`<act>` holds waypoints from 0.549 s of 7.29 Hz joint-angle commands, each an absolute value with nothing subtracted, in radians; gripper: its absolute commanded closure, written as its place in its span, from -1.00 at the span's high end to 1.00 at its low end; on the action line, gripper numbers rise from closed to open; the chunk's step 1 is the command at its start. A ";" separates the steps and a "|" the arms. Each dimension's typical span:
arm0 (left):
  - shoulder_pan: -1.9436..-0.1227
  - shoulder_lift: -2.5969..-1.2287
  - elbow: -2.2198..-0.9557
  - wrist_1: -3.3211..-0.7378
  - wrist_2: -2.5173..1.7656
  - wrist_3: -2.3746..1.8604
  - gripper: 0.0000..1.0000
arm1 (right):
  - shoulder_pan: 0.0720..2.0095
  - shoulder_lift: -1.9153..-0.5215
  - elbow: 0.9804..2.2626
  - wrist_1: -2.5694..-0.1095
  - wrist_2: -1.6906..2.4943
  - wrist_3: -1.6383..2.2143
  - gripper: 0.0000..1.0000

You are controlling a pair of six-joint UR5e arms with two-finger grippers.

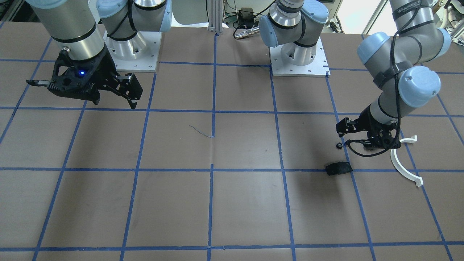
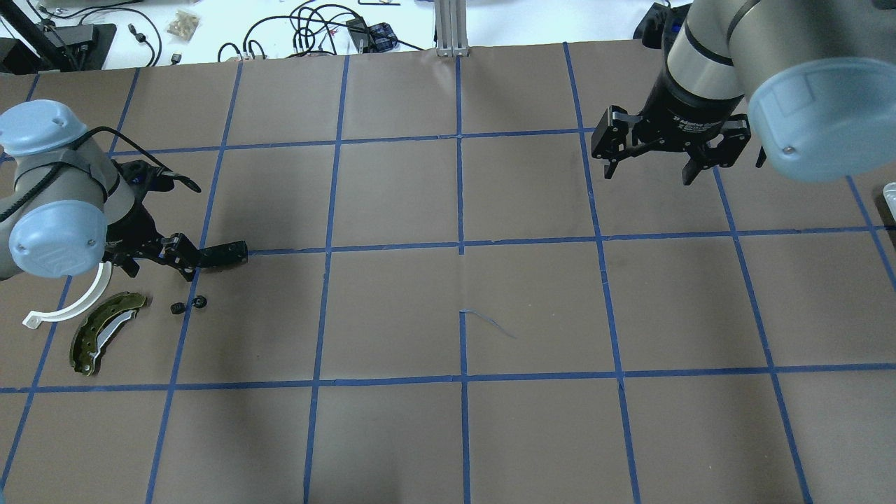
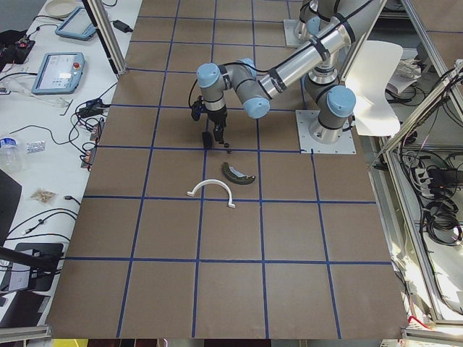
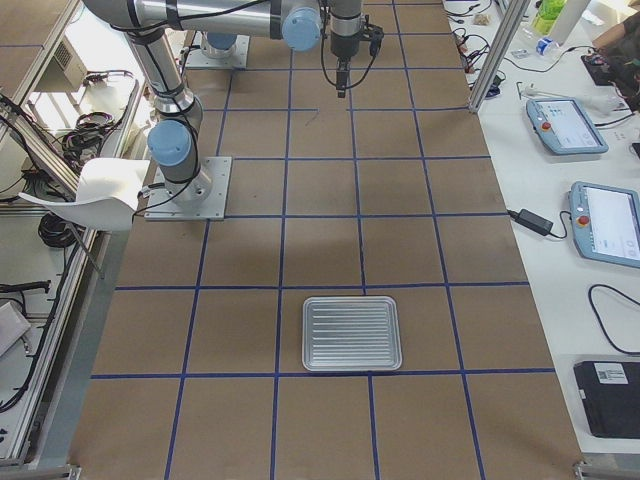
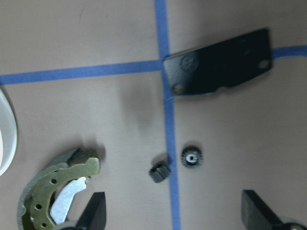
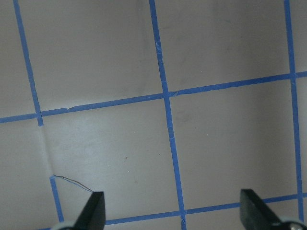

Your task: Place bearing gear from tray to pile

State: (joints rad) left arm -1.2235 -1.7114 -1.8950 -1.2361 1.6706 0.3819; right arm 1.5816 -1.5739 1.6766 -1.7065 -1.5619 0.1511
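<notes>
Well, at the robot's left end of the table (image 2: 420, 434) the loose parts start with a white half-ring (image 5: 6, 136) curving beside an olive brake shoe (image 5: 53, 201). Just past those, two small black cogs lie on the table by a blue tape line. One gear (image 5: 192, 157) lies flat with a pale hub, and a second gear (image 5: 159, 172) is tipped on its side, near it but apart. Over them hangs the left hand (image 5: 176, 213), fingers spread wide, holding nothing. A flat black pad (image 5: 218, 62) lies just beyond. Farther along, the right hand (image 2: 649, 173) hovers above the table, likewise wide open and empty. Farthest off, a ridged metal tray (image 4: 352, 333) sits well apart from the pile.
</notes>
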 commanded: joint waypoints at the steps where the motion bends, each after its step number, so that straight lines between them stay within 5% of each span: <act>1: -1.329 -1.633 -1.696 -1.571 1.588 0.159 1.00 | 1.582 -1.574 1.677 -1.706 -1.563 0.149 1.00; 4: -1.576 -1.560 -1.482 -1.720 1.552 -0.023 1.00 | 1.582 -1.574 1.677 -1.704 -1.565 0.153 1.00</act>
